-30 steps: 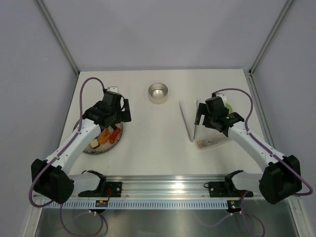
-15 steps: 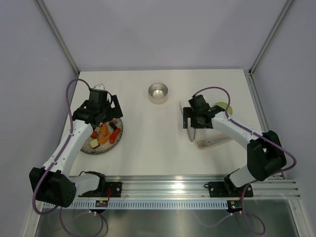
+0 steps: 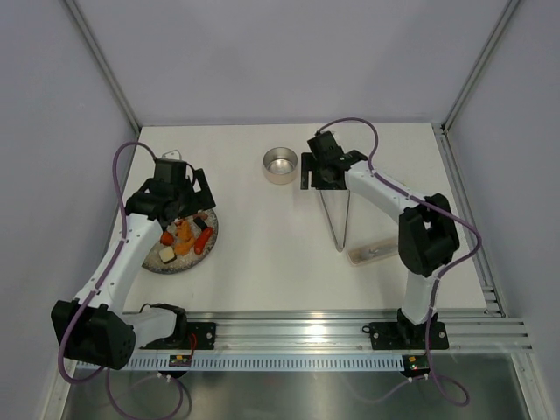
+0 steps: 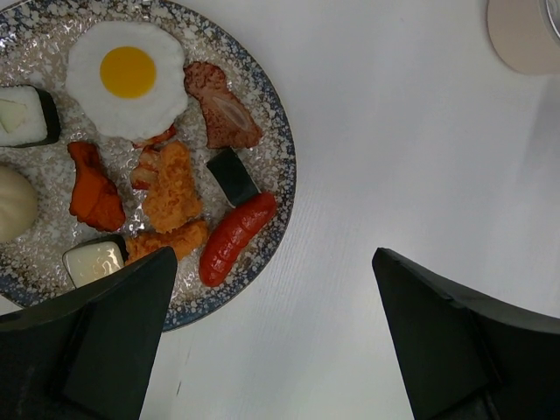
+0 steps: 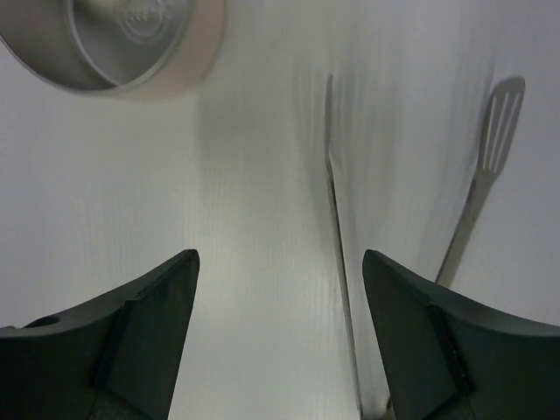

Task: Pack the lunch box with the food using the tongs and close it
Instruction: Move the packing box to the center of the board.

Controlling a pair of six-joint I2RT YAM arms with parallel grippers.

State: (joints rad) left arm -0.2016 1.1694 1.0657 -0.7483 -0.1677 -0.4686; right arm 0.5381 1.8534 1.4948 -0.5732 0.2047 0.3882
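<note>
The lunch box point(image 3: 280, 164), a round steel tin, stands open at the back middle; its rim also shows in the right wrist view point(image 5: 114, 44). The silver tongs point(image 3: 337, 219) lie flat in a narrow V, tips pointing at the back. My right gripper point(image 3: 319, 179) hovers open over those tips; one slim arm of the tongs point(image 5: 337, 227) runs between its fingers, near the right one. The food lies on a speckled plate point(image 3: 153, 262): fried egg point(image 4: 127, 74), red sausage point(image 4: 234, 238), orange chunks point(image 4: 171, 188), brownish piece point(image 4: 223, 109), white cube point(image 4: 96, 261). My left gripper point(image 3: 179, 206) hangs open above the plate, holding nothing.
A long translucent plastic case point(image 3: 374, 252) lies right of the tongs' joined end. The slotted tip of the tongs' other arm point(image 5: 499, 131) lies right of my right finger. White walls and metal posts enclose the table on three sides.
My right arm has swung from beside the plastic case to the back left, over the tongs' open tips near the tin. My left gripper has shifted slightly left above the plate.
</note>
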